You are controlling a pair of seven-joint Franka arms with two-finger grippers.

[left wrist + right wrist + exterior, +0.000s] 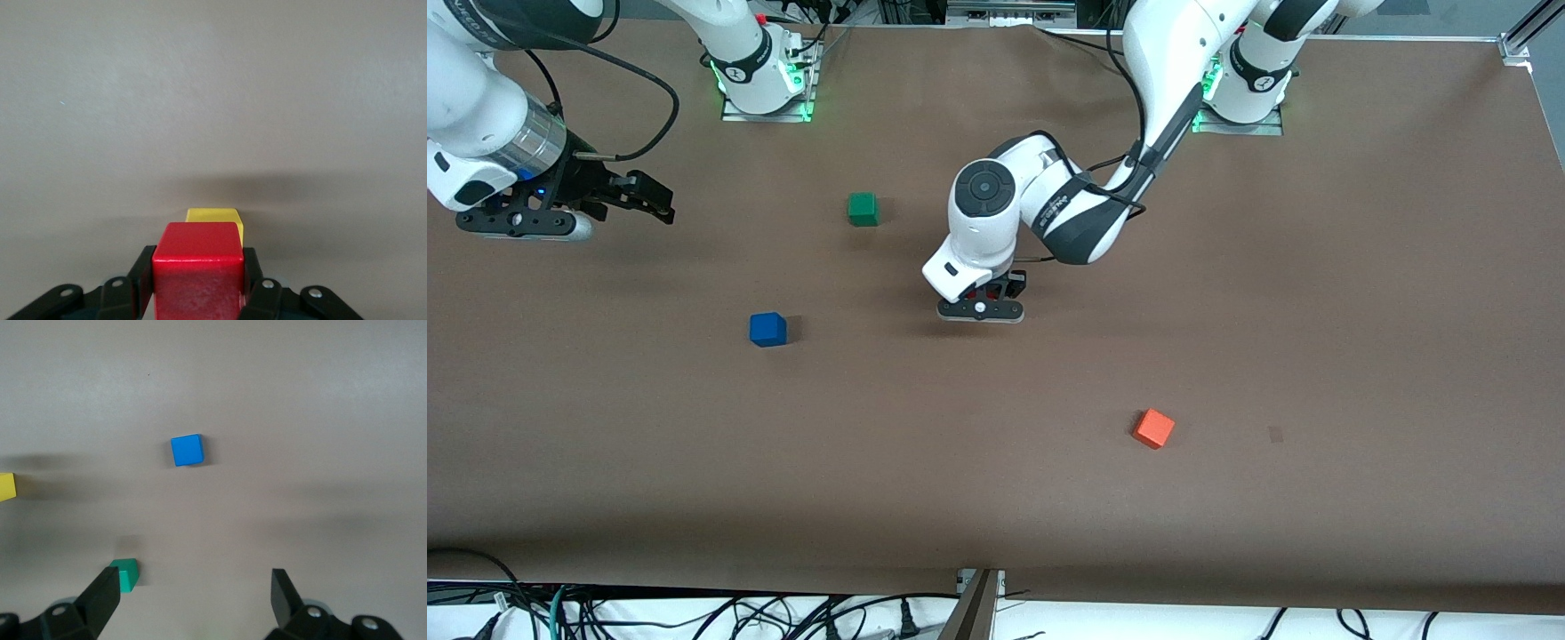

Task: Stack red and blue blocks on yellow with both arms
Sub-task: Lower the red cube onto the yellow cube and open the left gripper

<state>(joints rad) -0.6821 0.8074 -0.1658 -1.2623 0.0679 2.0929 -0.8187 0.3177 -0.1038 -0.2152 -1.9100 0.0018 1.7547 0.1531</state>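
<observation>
Nearest the worktop's (1227,533) front edge I see the orange-red cube (1153,428), then the blue block (767,329). Mid-worktop, my left end effector (198,283) pinches the red block (198,273) over the yellow cube (213,217). The green cube (863,209) sits farther back. My right end effector (193,597) waits, spread, above its end's edge.

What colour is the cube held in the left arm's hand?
Deep red cube, clearest in the left wrist view.
</observation>
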